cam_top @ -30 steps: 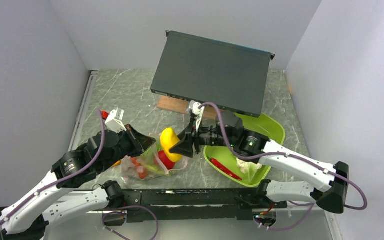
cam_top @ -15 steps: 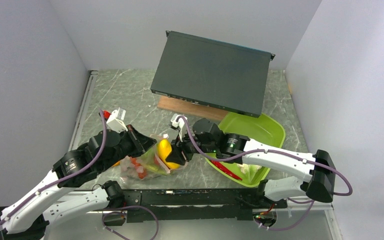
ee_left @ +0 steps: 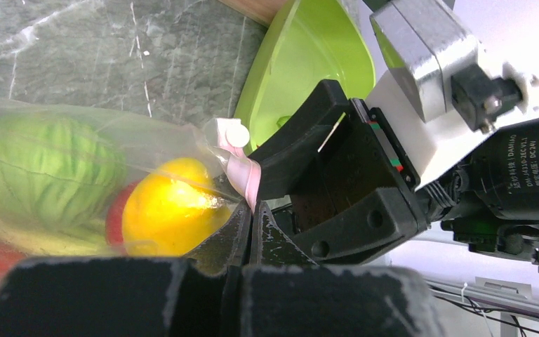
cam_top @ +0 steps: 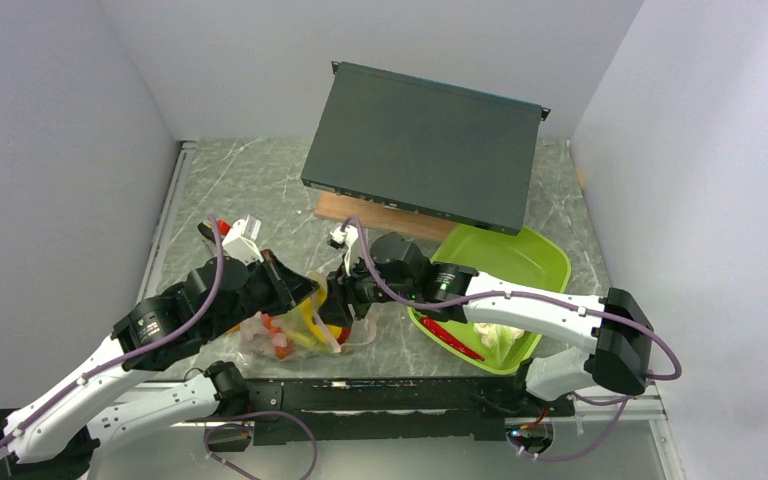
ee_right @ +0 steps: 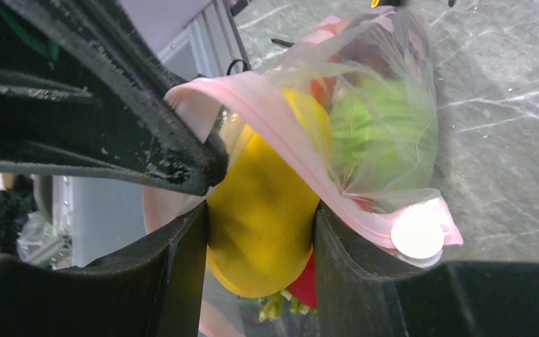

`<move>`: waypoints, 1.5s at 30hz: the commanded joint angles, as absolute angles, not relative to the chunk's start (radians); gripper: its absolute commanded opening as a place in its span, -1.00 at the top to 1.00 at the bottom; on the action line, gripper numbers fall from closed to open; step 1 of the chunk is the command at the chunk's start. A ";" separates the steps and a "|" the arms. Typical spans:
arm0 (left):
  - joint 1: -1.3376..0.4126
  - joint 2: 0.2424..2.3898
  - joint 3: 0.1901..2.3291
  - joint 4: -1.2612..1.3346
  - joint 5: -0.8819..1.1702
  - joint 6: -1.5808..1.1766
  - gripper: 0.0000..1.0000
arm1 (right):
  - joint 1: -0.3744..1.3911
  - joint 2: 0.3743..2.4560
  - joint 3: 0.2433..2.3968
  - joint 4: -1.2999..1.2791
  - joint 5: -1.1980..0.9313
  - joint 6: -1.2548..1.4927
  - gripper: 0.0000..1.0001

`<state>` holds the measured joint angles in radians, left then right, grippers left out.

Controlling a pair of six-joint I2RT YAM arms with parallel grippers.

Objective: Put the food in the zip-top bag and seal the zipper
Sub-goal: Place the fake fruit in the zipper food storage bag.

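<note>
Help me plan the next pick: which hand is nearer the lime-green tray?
Right. The right hand, gripping the yellow fruit, is just beside the tray; the left hand pinches the zipper farther off.

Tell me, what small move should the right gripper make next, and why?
Probably open the right gripper and let go: the fruit between its fingers already sits inside the mouth of the bag, which the left gripper pinches open by the zipper.

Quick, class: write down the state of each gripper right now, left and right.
Left gripper: closed, pinching the zipper of the zip-top bag.
Right gripper: closed on the yellow fruit.
</note>
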<state>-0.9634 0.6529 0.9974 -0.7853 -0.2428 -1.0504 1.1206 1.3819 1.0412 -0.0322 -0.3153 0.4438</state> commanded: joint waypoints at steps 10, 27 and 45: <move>-0.961 0.626 0.989 -0.645 -0.208 -1.095 1.00 | 1.080 1.398 1.009 0.144 -0.071 0.867 0.29; -0.960 0.595 1.028 -0.731 -0.297 -1.066 1.00 | 1.082 1.320 1.057 -0.044 -0.105 0.693 -0.62; -0.960 0.604 1.100 -0.833 -0.293 -1.041 1.00 | 1.078 1.173 1.020 -0.161 -0.104 0.130 -0.51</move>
